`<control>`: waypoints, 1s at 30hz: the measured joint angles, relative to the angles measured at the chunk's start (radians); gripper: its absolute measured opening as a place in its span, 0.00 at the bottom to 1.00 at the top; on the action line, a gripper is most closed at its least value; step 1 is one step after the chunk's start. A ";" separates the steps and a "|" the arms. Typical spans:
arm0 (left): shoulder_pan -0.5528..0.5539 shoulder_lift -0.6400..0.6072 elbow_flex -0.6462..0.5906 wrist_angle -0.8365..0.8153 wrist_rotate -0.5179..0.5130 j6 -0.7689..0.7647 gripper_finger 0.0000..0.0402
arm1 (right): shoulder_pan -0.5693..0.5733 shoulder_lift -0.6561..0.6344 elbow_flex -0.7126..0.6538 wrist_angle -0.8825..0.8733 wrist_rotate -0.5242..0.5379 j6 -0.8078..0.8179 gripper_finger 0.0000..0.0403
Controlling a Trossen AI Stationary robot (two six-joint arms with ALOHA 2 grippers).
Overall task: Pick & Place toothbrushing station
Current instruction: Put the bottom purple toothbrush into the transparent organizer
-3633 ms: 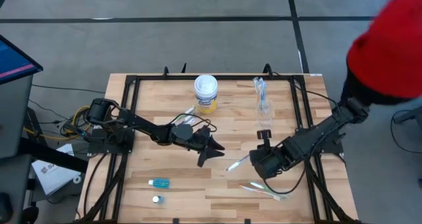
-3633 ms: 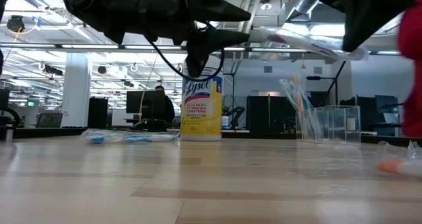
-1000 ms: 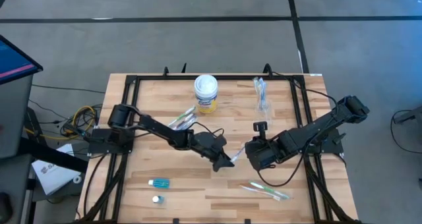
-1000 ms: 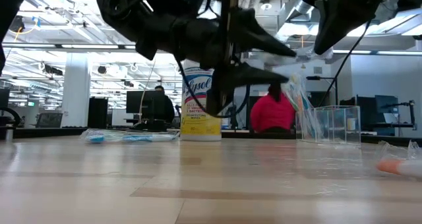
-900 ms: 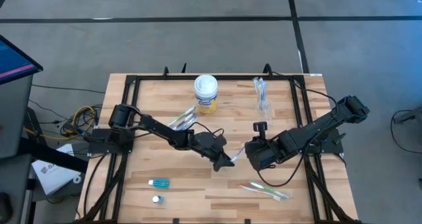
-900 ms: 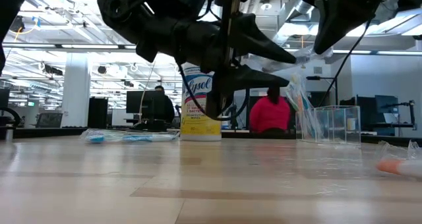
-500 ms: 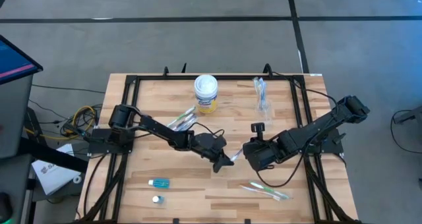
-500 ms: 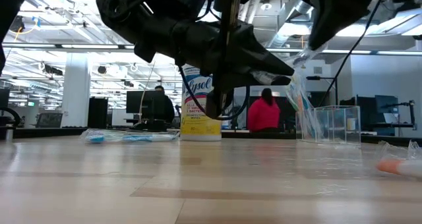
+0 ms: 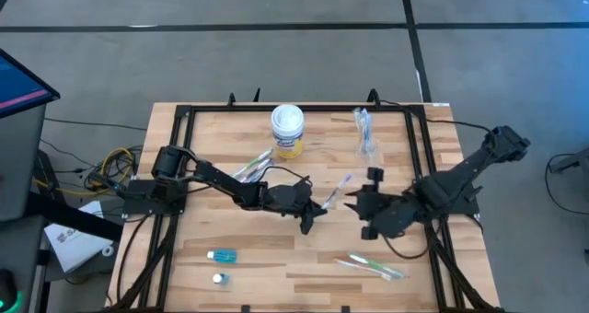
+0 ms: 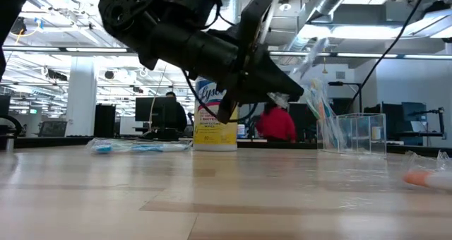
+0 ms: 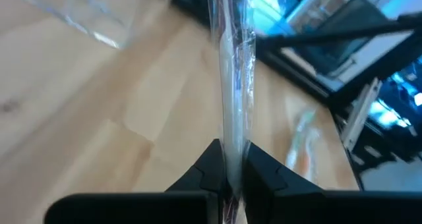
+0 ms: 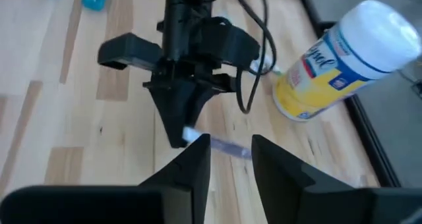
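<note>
Toothbrush (image 9: pixel 336 192), wrapped in clear film, is clamped between the left gripper (image 9: pixel 316 209) fingers above table (image 9: pixel 212 230) centre; the left wrist view shows the wrap. Right gripper (image 9: pixel 365 205), previously beside that brush, has withdrawn, its fingers narrowly parted around nothing.

Left gripper (image 10: pixel 286 92) grips a wrapped toothbrush (image 10: pixel 305 58) above the table (image 10: pixel 212 198)
</note>
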State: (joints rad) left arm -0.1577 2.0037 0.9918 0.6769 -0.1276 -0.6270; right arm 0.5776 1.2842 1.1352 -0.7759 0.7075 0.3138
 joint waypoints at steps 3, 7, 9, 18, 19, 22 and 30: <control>0.000 0.000 -0.024 0.090 -0.024 0.021 0.04 | 0.049 -0.059 -0.080 0.074 0.073 0.051 0.24; 0.000 -0.001 -0.031 0.148 -0.042 0.075 0.04 | 0.107 -0.150 -0.205 0.201 0.158 0.094 0.23; -0.001 -0.001 -0.031 0.178 -0.042 0.101 0.04 | 0.123 -0.191 -0.266 0.289 0.171 0.103 0.23; -0.005 -0.002 -0.031 0.272 -0.038 0.232 0.04 | 0.060 -0.312 -0.491 0.619 0.207 0.047 0.23; -0.005 -0.002 -0.031 0.277 -0.038 0.240 0.04 | 0.050 -0.320 -0.513 0.669 0.207 0.031 0.23; -0.006 -0.002 -0.031 0.286 -0.037 0.264 0.04 | 0.023 -0.344 -0.578 0.823 0.172 -0.029 0.23; -0.012 -0.002 -0.031 0.318 -0.018 0.289 0.04 | -0.072 -0.373 -0.684 1.111 0.013 -0.134 0.30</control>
State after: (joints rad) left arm -0.1699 2.0018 0.9607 0.9952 -0.1453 -0.3381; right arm 0.5057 0.9115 0.4513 0.3353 0.7201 0.1802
